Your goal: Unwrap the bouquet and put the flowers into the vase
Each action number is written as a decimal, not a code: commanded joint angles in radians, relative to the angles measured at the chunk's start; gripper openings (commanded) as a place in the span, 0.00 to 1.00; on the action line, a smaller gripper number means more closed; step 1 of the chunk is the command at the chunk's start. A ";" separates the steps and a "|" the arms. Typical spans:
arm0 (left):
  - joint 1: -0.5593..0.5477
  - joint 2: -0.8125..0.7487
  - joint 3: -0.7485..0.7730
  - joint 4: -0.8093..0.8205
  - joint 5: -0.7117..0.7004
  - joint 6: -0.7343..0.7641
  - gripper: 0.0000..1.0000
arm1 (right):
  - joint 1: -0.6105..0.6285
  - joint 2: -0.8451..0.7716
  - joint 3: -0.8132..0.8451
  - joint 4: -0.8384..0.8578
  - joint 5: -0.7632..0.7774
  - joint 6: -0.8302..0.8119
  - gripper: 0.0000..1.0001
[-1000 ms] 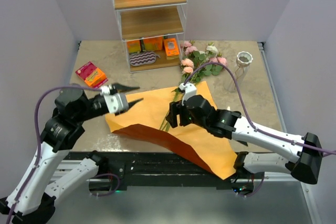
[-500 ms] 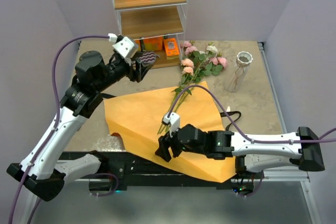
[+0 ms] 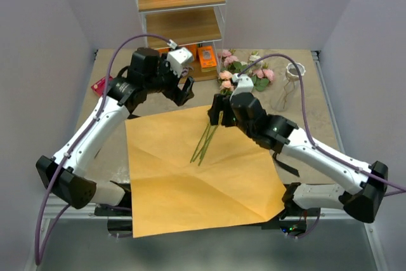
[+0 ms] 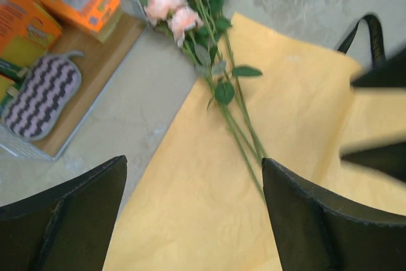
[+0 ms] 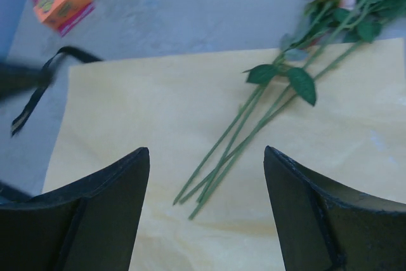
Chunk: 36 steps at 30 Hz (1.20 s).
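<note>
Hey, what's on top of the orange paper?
The flowers' green stems lie on the paper; the heads rest past its far edge. Anything beneath the sheet is covered.

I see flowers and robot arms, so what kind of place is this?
Probably a robot testing lab, not a flower shop: a left arm and right arm work at a table, boxed in by plain walls, with a shelf of boxes.

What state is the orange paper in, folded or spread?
Spread flat: the orange paper lies open, creased, flower stems resting on it.
</note>
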 commanded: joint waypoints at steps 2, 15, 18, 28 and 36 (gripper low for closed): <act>0.025 -0.112 -0.179 0.011 0.040 0.097 0.95 | -0.235 0.176 0.054 -0.021 -0.077 -0.017 0.70; 0.053 -0.141 -0.344 0.059 -0.142 0.177 0.93 | -0.425 0.675 0.377 0.082 -0.131 -0.014 0.42; 0.056 -0.149 -0.383 0.062 -0.141 0.174 0.89 | -0.446 0.738 0.419 0.087 -0.114 -0.017 0.34; 0.056 -0.157 -0.420 0.088 -0.132 0.168 0.82 | -0.503 0.748 0.385 0.116 -0.096 -0.021 0.21; 0.056 -0.144 -0.427 0.082 -0.142 0.177 0.76 | -0.517 0.810 0.409 0.113 -0.088 -0.024 0.19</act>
